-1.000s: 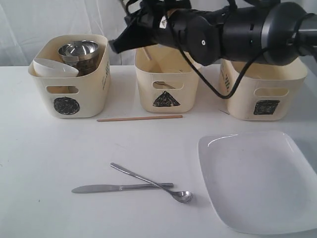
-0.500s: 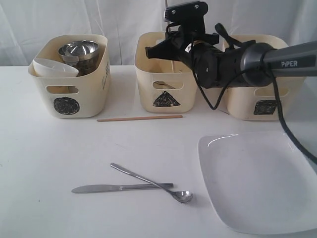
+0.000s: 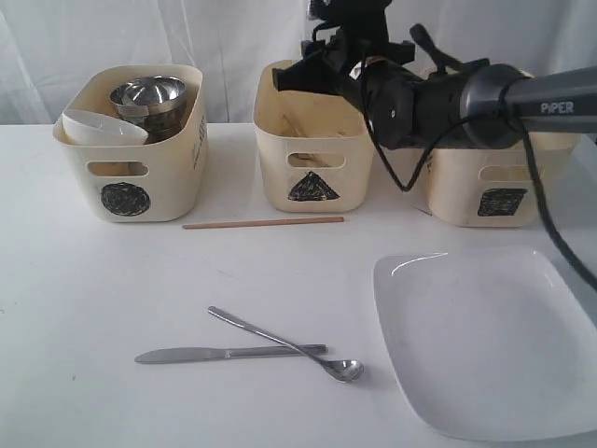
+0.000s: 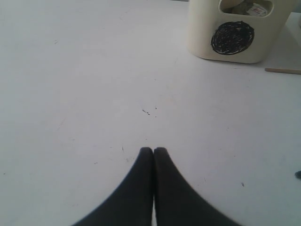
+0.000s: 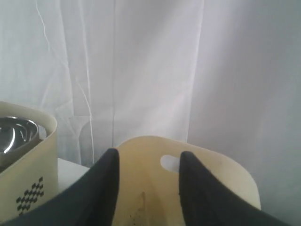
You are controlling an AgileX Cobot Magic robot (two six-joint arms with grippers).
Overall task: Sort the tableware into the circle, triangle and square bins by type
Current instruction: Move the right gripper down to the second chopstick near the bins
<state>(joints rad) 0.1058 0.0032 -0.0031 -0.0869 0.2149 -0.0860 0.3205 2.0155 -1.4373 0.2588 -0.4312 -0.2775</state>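
Now the right pincer (image 5: 149, 154) hangs wide and empty over the triangle bin (image 3: 280, 159), seemingly placed to drop cutlery inside, while the left pincer (image 4: 154, 151) sits pressed together above the counter (image 4: 70, 94). A chopstick (image 3: 263, 222), knife (image 3: 215, 355), spoon (image 3: 280, 343) and plate (image 3: 485, 345) lie unsorted on it.

A white tabletop (image 3: 93, 299) carries three cream bins in a row along its far side: the circle bin (image 3: 131, 182) on the left, the triangle bin (image 3: 312, 173) in the middle, the square bin (image 3: 499, 187) on the right. A wooden chopstick (image 3: 263, 222) lies just before the triangle bin. Nearer, a spoon (image 3: 284, 343) lies slanted across a knife (image 3: 201, 355). A large white plate (image 3: 485, 341) lies at the right.
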